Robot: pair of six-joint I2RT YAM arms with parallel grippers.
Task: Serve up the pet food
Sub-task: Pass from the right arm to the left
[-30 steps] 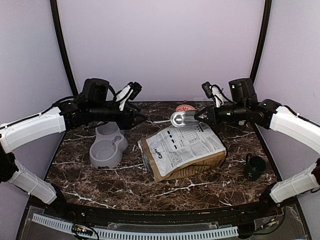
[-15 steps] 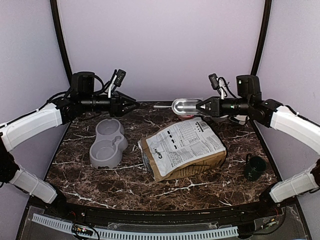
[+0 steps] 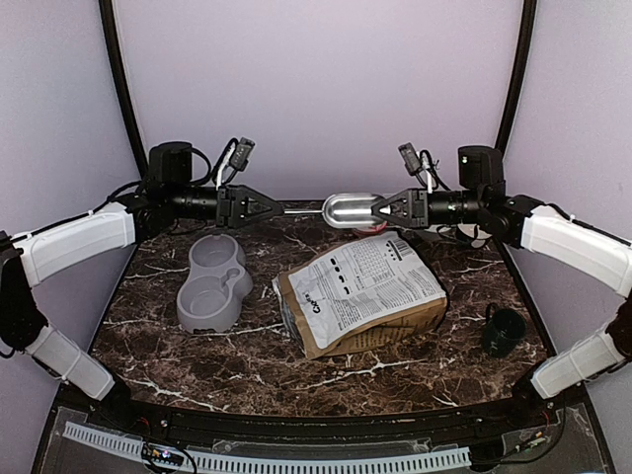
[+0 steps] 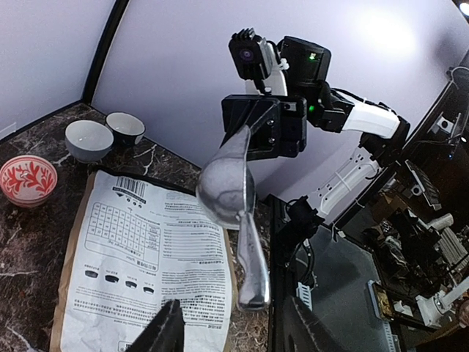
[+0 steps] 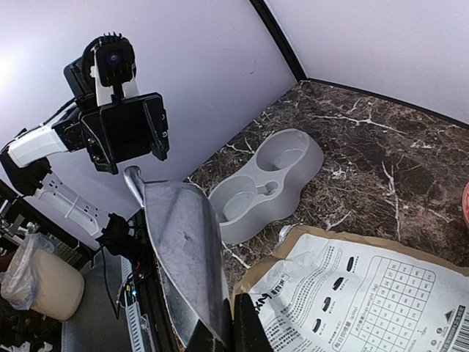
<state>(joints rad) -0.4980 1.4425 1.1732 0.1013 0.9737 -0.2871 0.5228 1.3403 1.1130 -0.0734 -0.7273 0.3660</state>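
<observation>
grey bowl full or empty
Empty: in the right wrist view both wells of the bowl show bare grey plastic, with nothing in them.

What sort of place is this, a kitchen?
Probably a robot test booth, not a kitchen: plain lilac walls enclose a marble-look table, a left arm and a right arm stand at its near edge, and props sit on it, a grey double bowl and a printed food bag.

The pet food is not showing in any view. Both wells of the grey double bowl [image 3: 190,308] are sitting bare, and the printed bag [image 3: 365,291] is lying flat, hiding its contents.
</observation>
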